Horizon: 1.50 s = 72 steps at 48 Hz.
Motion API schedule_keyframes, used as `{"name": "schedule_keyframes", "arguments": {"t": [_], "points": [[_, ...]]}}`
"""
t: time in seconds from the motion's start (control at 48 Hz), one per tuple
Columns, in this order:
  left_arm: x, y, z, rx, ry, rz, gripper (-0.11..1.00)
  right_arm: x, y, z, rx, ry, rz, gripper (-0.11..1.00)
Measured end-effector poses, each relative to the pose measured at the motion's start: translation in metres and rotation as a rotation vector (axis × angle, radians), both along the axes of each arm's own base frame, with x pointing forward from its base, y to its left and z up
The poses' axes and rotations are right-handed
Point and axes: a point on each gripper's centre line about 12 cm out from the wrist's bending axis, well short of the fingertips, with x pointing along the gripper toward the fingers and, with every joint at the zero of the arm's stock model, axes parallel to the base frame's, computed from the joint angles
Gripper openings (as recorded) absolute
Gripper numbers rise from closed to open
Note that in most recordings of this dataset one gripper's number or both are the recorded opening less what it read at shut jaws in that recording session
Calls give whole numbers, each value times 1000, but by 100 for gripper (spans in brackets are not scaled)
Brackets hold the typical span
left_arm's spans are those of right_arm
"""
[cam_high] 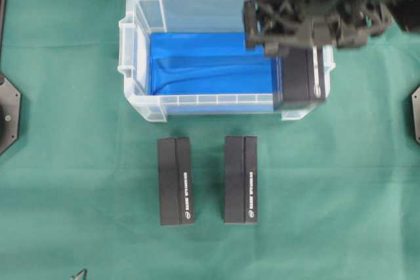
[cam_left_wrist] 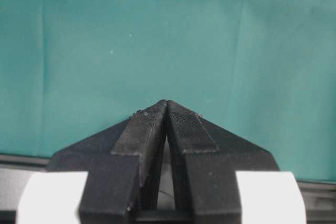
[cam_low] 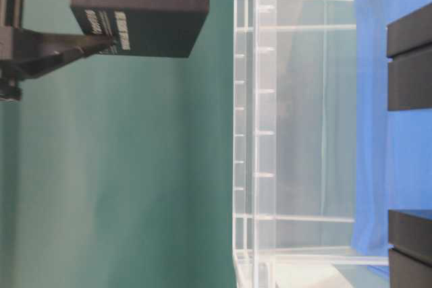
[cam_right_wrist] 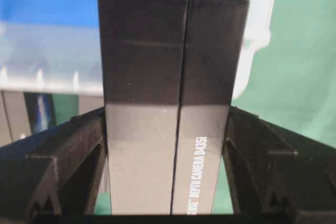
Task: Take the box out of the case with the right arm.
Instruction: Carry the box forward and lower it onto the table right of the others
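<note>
Landmark: the case (cam_high: 141, 63), a clear plastic bin with a rimmed edge and a bright blue bottom, sitting on the green-covered counter (cam_high: 79, 181).
Stuff around: two more black boxes lie flat on the counter just in front of the case, the left spare box (cam_high: 175, 181) and the right spare box (cam_high: 241, 180), side by side with a gap between them, white lettering down each one.
In the way: nothing sits between the held box and the case rim; from overhead the right arm (cam_high: 341, 1) covers the case's far right corner.
Task box: the box (cam_high: 303, 77) is up at the right end of the case, overlapping its right wall from overhead; the table-level view shows it lifted clear above the rim.
Box looks: matte black, long and rectangular, a seam running down its length, small white print reading "DEPTH CAMERA D435i" on one face.
Right end effector (cam_right_wrist: 168, 145): pinching the box, one finger pressed on each long side.
Left end effector (cam_left_wrist: 167, 109): fingers pressed together, tips touching, nothing between them, over bare green cloth well away from the case.
</note>
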Motion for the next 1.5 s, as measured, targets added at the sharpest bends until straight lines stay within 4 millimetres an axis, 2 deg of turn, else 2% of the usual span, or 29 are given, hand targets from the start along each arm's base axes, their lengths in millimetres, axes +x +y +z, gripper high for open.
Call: {"name": "schedule_keyframes", "arguments": {"t": [0.583, 0.666, 0.749, 1.27, 1.498], "points": [[-1, 0, 0, -2, 0, -1, 0, -12, 115, 15, 35, -43, 21, 65], [-1, 0, 0, -1, 0, -2, 0, -13, 125, 16, 38, -47, 32, 65], [0, 0, 0, -2, 2, -1, 0, -13, 130, 15, 36, -40, 43, 65], [-1, 0, 0, -1, 0, 0, 0, -16, 129, 11, 22, 9, 38, 65], [0, 0, 0, -2, 2, -1, 0, -15, 129, -16, 7, 61, 36, 65]]}}
